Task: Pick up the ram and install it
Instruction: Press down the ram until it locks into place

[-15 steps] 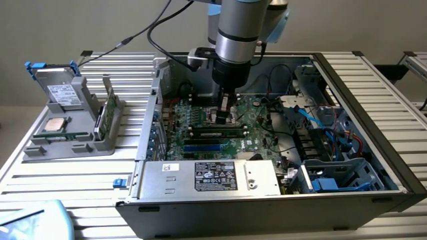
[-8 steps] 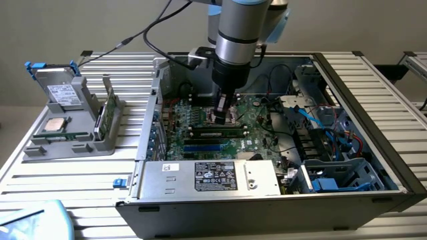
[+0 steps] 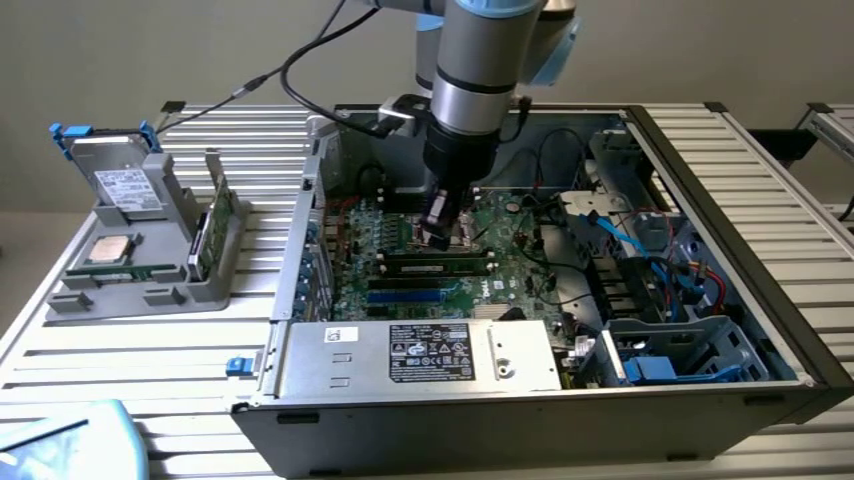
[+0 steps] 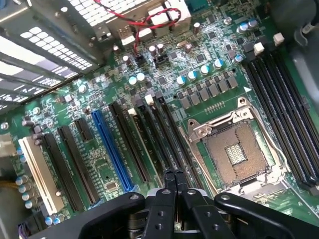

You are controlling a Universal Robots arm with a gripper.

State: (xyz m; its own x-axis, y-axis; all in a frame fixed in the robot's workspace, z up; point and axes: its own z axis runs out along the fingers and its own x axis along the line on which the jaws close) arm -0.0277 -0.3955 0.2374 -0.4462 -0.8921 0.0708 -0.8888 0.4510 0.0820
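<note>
While exterior shows ram (image 3: 430,266) seated, gripper (image 4: 175,178) closed

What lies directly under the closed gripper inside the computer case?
Under the shut gripper lie long dark slots on the green motherboard, beside the open processor socket. The gripper's body covers the slots' near ends.

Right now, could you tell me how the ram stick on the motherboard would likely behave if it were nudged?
The ram stick looks thin and flat, so probably light and stiff. It appears to stand on edge in the motherboard, so a sideways nudge would likely strain it, not slide it.
</note>
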